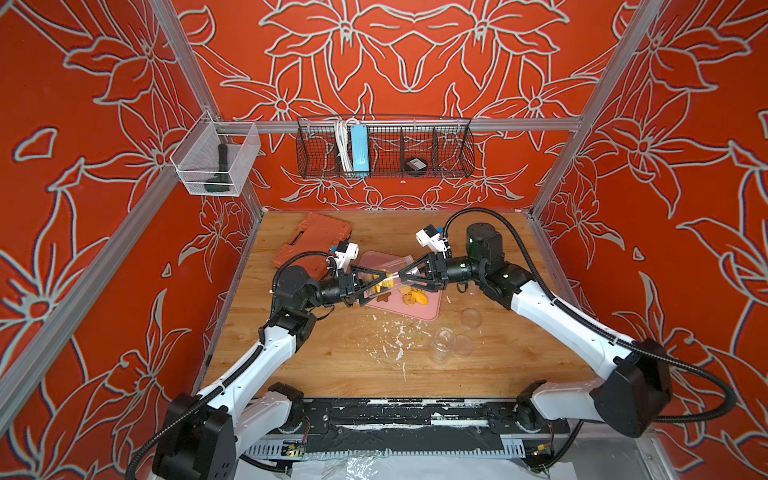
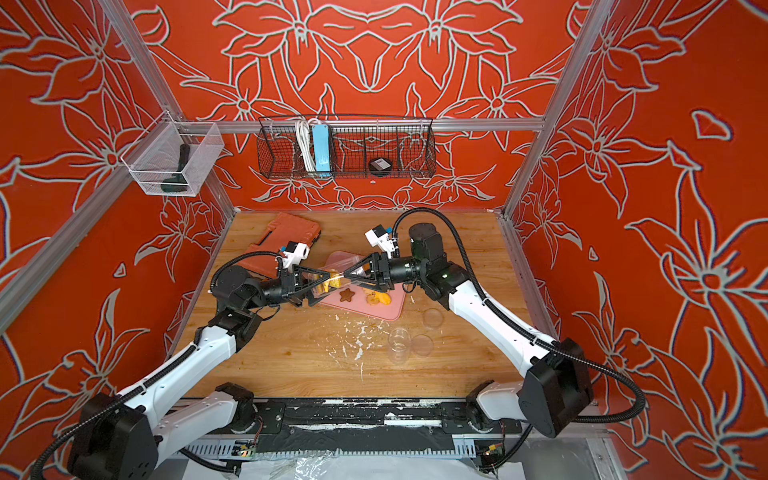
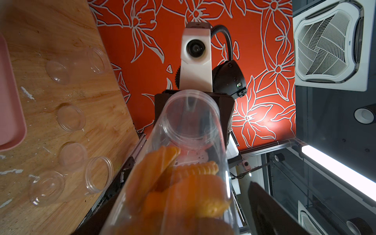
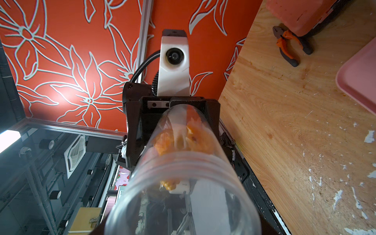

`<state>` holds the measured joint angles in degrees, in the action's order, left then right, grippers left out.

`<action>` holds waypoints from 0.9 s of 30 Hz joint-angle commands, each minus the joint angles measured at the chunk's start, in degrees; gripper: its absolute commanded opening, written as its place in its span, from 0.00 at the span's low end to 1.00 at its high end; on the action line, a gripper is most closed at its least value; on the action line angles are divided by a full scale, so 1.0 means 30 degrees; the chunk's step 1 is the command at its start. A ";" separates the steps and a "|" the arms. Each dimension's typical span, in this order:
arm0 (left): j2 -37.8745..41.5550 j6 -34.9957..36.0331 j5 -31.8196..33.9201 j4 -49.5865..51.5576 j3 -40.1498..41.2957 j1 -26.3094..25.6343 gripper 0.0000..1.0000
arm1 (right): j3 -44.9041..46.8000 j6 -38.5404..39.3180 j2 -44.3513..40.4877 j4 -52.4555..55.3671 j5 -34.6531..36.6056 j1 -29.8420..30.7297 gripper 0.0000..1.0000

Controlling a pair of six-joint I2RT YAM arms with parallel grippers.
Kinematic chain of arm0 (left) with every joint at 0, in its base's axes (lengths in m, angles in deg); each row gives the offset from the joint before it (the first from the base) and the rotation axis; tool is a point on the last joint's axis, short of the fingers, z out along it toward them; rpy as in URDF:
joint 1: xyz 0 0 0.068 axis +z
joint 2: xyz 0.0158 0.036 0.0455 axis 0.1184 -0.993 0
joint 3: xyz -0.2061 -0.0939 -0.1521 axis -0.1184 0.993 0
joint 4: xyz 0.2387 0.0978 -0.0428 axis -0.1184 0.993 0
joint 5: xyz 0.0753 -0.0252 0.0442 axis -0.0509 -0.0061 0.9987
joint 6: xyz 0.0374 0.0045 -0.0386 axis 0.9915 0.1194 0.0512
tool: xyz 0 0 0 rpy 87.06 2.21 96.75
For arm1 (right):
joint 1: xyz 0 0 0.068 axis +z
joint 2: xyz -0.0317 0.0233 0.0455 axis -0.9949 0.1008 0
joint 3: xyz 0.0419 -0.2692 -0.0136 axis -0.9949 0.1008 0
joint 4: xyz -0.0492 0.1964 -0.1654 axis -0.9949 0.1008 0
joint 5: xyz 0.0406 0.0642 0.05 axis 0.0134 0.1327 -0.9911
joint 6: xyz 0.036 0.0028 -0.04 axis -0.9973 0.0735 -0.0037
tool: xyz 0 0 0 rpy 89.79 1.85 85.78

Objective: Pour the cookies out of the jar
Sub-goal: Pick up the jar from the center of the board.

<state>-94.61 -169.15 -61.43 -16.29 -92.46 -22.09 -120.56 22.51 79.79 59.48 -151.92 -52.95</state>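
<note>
Right gripper (image 1: 398,275) is pinched on the mouth end of the clear jar (image 4: 183,199), holding it on its side above the pink tray (image 1: 419,313) in the middle of the worktop (image 1: 332,357). The jar hangs clear of the tray and the other arm has no hold on it, so this pinch looks to be what bears it. Left gripper (image 1: 376,289) reaches in from the left with its jaws spread around the jar's closed end. In the left wrist view one jaw stands apart from the wall, so it is not gripping. I judge it is placed there to take the base and tip it up, since the cookies (image 3: 179,187) left inside sit heaped at that closed end, away from the mouth. A few more, a brown star (image 2: 346,295) among them, lie on the tray just below, which suggests the spot was chosen to catch them. Empty jars (image 1: 442,345) and lids (image 1: 471,318) lie to the near right, well apart.
</note>
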 commanded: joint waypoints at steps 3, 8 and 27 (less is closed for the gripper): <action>0.0331 -0.1216 -0.0045 -0.1995 0.0072 0.0182 0.85 | 0.0039 -0.0091 0.0483 -0.0593 0.0036 0.0008 0.62; 0.0228 -0.1413 0.0005 -0.2321 0.0404 0.0174 0.80 | 0.0155 -0.0473 0.0833 -0.1232 0.0380 0.0009 0.62; -0.2780 0.0808 -0.0460 -0.1713 0.1330 0.2492 0.62 | -0.0459 0.0492 0.4705 -0.2075 0.0111 -0.0554 0.65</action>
<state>-101.87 -168.28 -61.47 -17.65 -89.23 -16.21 -121.09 22.03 91.66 52.20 -152.81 -54.15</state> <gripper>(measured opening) 0.631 0.654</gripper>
